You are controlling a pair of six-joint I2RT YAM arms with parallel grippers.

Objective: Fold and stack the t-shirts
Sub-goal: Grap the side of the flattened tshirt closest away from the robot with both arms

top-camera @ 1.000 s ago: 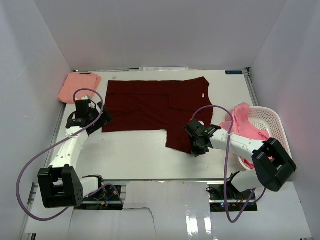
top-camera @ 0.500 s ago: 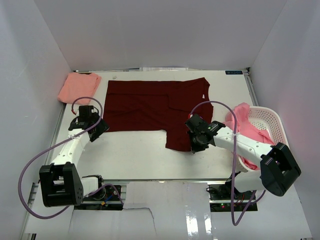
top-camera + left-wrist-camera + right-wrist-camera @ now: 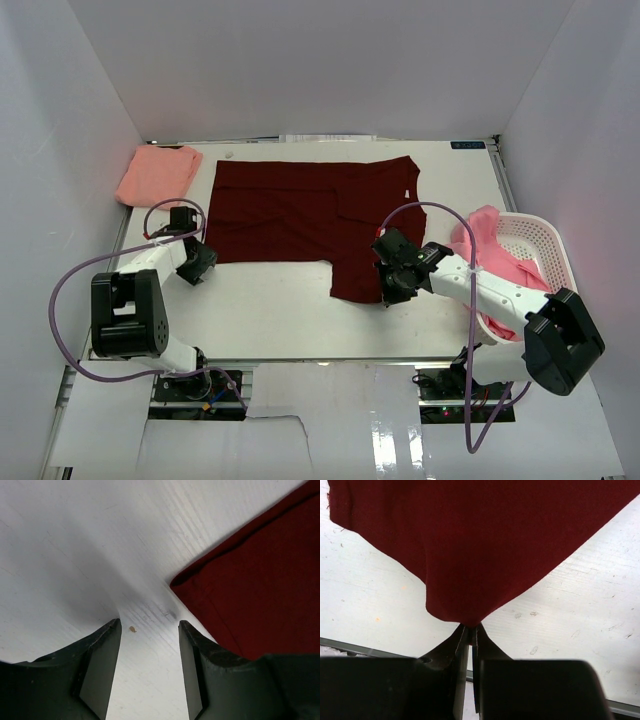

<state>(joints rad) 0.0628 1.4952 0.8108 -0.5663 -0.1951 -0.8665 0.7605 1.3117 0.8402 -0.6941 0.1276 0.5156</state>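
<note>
Left tool [image 3: 150,630], swung back, is hovering with jaws apart beside a corner of the spread maroon t-shirt [image 3: 300,210]; right tool [image 3: 470,627] is pinching its near edge; one salmon t-shirt [image 3: 155,175] is lying folded on the bench [image 3: 270,310]; pink t-shirts [image 3: 488,240] are waiting in the basket [image 3: 545,240].

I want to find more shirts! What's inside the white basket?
Pink t-shirts are bunched in the white basket, spilling over its rim. How many there are, and anything beneath them, is hidden by the cloth.

Left tool [image 3: 149,625] parted over table [image 3: 75,540], maroon t-shirt [image 3: 260,590] corner just ahead
</note>
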